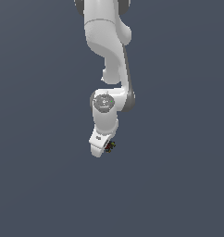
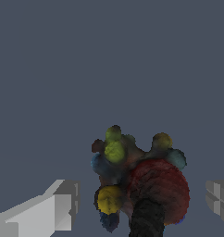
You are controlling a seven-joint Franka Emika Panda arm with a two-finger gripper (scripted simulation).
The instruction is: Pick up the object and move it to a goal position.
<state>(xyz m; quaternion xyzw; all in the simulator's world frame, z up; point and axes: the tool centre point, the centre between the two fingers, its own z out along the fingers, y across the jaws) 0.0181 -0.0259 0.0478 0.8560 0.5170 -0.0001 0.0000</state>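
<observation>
Wrist view showed the object [image 2: 137, 185] lying between the fingers [image 2: 53, 208] of the hand [image 2: 137, 203], which stood wide apart, gripping nothing yet.

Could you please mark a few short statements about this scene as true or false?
1. The arm is white. True.
2. The speckled lump lies between the two fingers in the wrist view. True.
3. The fingers are pressed against the lump. False: a gap shows on each side of it, so the claw is open.
4. The lump is one plain colour. False: it shows red, yellow, green, blue and black patches.
5. In the exterior view the lump sits far from the claw. False: it is right at the claw's tip.
</observation>
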